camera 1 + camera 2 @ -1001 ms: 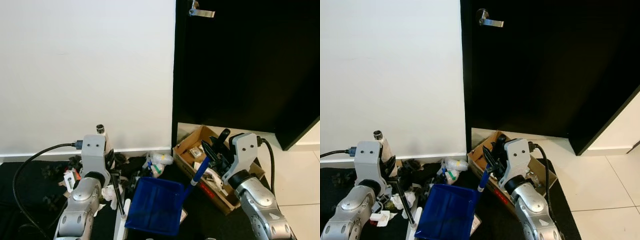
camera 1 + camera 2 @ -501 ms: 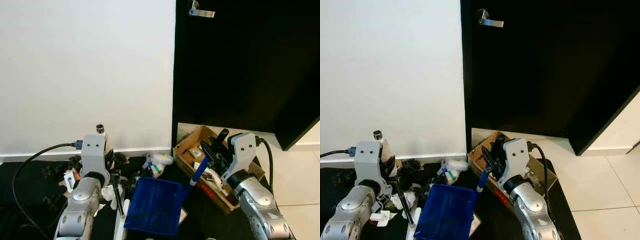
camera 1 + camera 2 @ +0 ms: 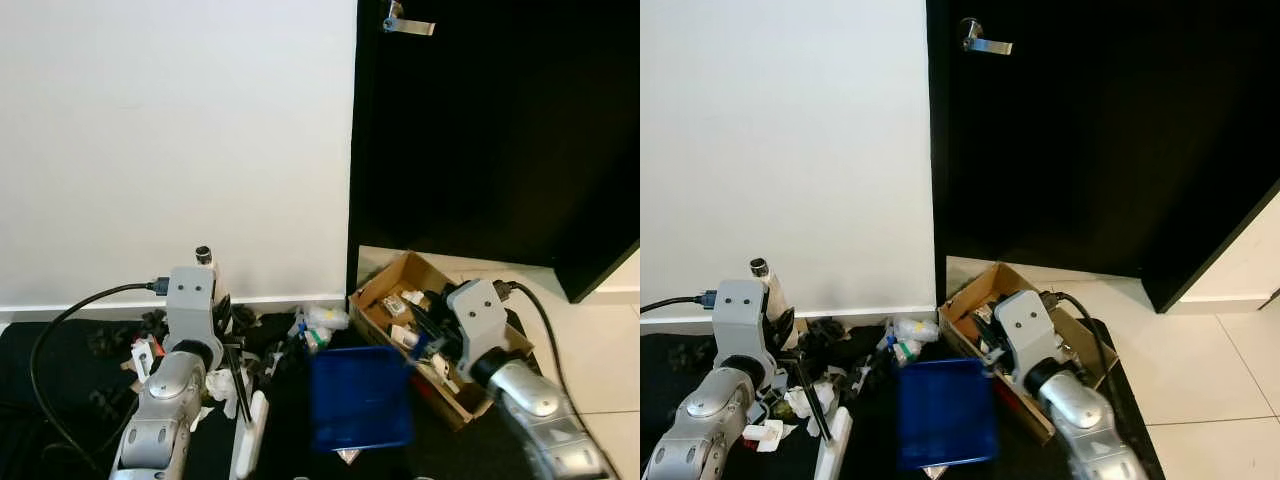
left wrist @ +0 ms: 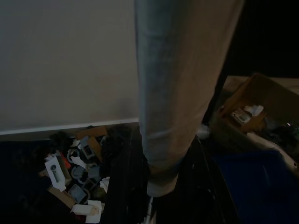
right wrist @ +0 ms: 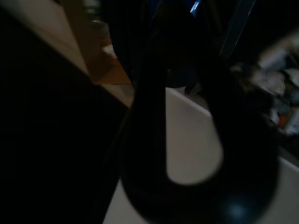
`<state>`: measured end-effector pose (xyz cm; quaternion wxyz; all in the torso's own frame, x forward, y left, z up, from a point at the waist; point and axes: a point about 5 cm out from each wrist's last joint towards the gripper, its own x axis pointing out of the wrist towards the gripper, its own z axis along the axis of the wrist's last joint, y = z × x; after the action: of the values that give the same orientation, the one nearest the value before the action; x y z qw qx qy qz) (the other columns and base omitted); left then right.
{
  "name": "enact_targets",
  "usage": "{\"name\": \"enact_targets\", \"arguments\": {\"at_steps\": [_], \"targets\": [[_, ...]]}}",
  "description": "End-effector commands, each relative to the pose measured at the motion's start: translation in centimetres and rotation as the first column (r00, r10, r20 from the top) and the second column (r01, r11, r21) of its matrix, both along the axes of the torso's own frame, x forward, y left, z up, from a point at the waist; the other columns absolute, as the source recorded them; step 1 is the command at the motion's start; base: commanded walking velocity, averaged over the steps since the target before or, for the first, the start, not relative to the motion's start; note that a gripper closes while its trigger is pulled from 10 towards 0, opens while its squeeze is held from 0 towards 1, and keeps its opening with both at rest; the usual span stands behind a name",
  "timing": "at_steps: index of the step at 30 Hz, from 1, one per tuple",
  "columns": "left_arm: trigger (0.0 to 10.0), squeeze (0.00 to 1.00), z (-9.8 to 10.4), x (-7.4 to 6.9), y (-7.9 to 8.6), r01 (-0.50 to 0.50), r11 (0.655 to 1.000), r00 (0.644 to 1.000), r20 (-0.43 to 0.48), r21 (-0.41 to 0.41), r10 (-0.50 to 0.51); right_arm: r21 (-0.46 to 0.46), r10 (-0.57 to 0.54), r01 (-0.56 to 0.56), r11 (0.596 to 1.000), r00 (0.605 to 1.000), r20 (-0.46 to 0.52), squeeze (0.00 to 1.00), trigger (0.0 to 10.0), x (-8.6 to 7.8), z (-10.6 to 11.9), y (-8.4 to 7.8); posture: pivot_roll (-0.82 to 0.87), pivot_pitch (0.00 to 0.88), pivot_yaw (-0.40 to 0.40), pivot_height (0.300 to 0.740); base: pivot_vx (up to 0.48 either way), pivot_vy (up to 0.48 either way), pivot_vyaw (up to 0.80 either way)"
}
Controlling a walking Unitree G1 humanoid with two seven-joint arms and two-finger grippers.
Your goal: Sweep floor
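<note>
White wall, black door, dark mat | litter [image 3: 190, 345] heaped by baseboard, mostly unswept | left gripper [image 3: 232, 365] clasps broom [image 3: 248, 435] | right gripper [image 3: 425, 340] grips dustpan [image 3: 360, 398] handle beside box [image 3: 395, 285] | judged: early, pile left

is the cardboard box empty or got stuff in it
Got stuff in it: the open box by the door holds several small items, too small to identify.

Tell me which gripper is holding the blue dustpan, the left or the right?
The right gripper holds the blue dustpan, beside the cardboard box. The left gripper holds the broom handle instead.
</note>
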<state>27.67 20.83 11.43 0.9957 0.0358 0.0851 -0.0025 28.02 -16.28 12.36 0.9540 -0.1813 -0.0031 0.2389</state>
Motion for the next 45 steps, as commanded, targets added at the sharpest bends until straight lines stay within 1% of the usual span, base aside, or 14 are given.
{"name": "enact_targets", "arguments": {"at_steps": [1, 7, 12, 15, 19, 23, 31, 37, 38, 39, 40, 41, 43, 45], "targets": [[10.0, 0.0, 0.5, -0.1, 0.0, -0.001, 1.0, 1.0, 0.029, 0.01, 0.001, -0.08, 0.048, -0.043, 0.996, 0.997, 0.059, 0.0, 10.0, 0.2, 1.7, -0.2, 0.05, 0.146, 0.042, 0.74, 0.0, 0.0, 0.0], [10.0, 0.0, 0.4, -0.1, -0.1, 0.0, 1.0, 1.0, 0.028, 0.004, 0.0, -0.131, 0.116, -0.113, 0.985, 0.993, 0.016, 0.0, 10.0, 0.0, 2.5, -1.1, 0.05, 0.151, 0.04, 0.74, 0.0, 0.0, 0.0], [10.0, 0.0, 0.3, -0.1, -0.1, 0.0, 1.0, 1.0, 0.027, 0.002, 0.0, -0.164, 0.109, -0.109, 0.98, 0.994, -0.008, 0.0, 10.0, 0.2, 1.8, -1.4, 0.04, 0.154, 0.039, 0.74, 0.0, 0.0, 0.0], [10.0, 0.0, 0.4, -0.2, -0.1, -0.001, 1.0, 1.0, 0.027, 0.002, 0.001, -0.2, 0.115, -0.119, 0.973, 0.993, -0.03, 0.0, 10.0, 0.2, 1.3, -1.2, 0.05, 0.16, 0.038, 0.74, 0.0, 0.0, 0.0], [10.0, 0.0, 0.3, -0.3, 0.0, -0.005, 1.0, 1.0, 0.026, 0.003, 0.005, -0.26, 0.138, -0.146, 0.955, 0.989, -0.048, 0.0, 10.0, 0.2, 0.2, -0.1, 0.06, 0.163, 0.041, 0.74, 0.0, 0.0, 0.0], [10.0, 0.0, 0.4, -0.4, 0.1, -0.002, 1.0, 1.0, 0.024, 0.004, 0.002, -0.346, 0.184, -0.198, 0.917, 0.98, -0.074, 0.0, 10.0, 0.1, -1.5, 1.1, 0.06, 0.164, 0.044, 0.74, 0.0, 0.0, 0.0], [10.0, 0.0, 0.5, -0.5, 0.0, 0.006, 1.0, 1.0, 0.022, 0.005, -0.006, -0.419, 0.195, -0.204, 0.885, 0.979, -0.065, 0.0, 10.0, 0.7, -1.9, 2.3, 0.07, 0.176, 0.051, 0.74, 0.0, 0.0, 0.0], [10.0, 0.0, 0.4, -0.6, -0.1, 0.01, 1.0, 1.0, 0.017, 0.002, -0.01, -0.35, 0.171, -0.175, 0.92, 0.984, -0.044, 0.0, 10.0, 1.1, -1.7, 3.0, 0.07, 0.178, 0.049, 0.74, 0.0, 0.0, 0.0], [10.0, 0.0, 0.3, -0.7, -0.2, 0.014, 1.0, 1.0, 0.012, 0.0, -0.014, -0.248, 0.13, -0.14, 0.959, 0.99, -0.055, 0.0, 10.0, 1.3, -1.9, 3.2, 0.07, 0.179, 0.047, 0.74, 0.0, 0.0, 0.0], [10.0, 0.0, 0.3, -0.7, -0.2, 0.014, 1.0, 1.0, 0.012, 0.0, -0.014, -0.248, 0.13, -0.14, 0.959, 0.99, -0.055, 0.0, 10.0, 1.3, -1.9, 3.2, 0.07, 0.179, 0.047, 0.74, 0.0, 0.0, 0.0], [10.0, 0.0, 0.2, -0.8, -0.3, 0.019, 1.0, 1.0, 0.006, -0.002, -0.019, -0.174, 0.097, -0.108, 0.979, 0.993, -0.069, 0.0, 10.0, 1.4, -2.2, 3.4, 0.07, 0.179, 0.047, 0.74, 0.0, 0.0, 0.0], [10.0, 0.0, 0.2, -0.8, -0.3, 0.019, 1.0, 1.0, 0.006, -0.002, -0.019, -0.174, 0.097, -0.108, 0.979, 0.993, -0.069, 0.0, 10.0, 1.4, -2.2, 3.4, 0.07, 0.179, 0.047, 0.74, 0.0, 0.0, 0.0], [10.0, 0.0, 0.0, -0.8, -0.5, 0.023, 1.0, 1.0, -0.001, -0.007, -0.023, -0.039, 0.003, -0.006, 0.999, 0.997, -0.081, 0.0, 10.0, 1.9, -2.7, 3.9, 0.07, 0.18, 0.048, 0.74, 0.0, 0.0, 0.0], [10.0, 0.0, 0.0, -0.8, -0.6, 0.024, 1.0, 1.0, -0.002, -0.011, -0.024, 0.055, -0.047, 0.052, 0.997, 0.994, -0.099, 0.0, 10.0, 2.1, -2.8, 4.2, 0.07, 0.179, 0.047, 0.74, 0.0, 0.0, 0.0]]}}
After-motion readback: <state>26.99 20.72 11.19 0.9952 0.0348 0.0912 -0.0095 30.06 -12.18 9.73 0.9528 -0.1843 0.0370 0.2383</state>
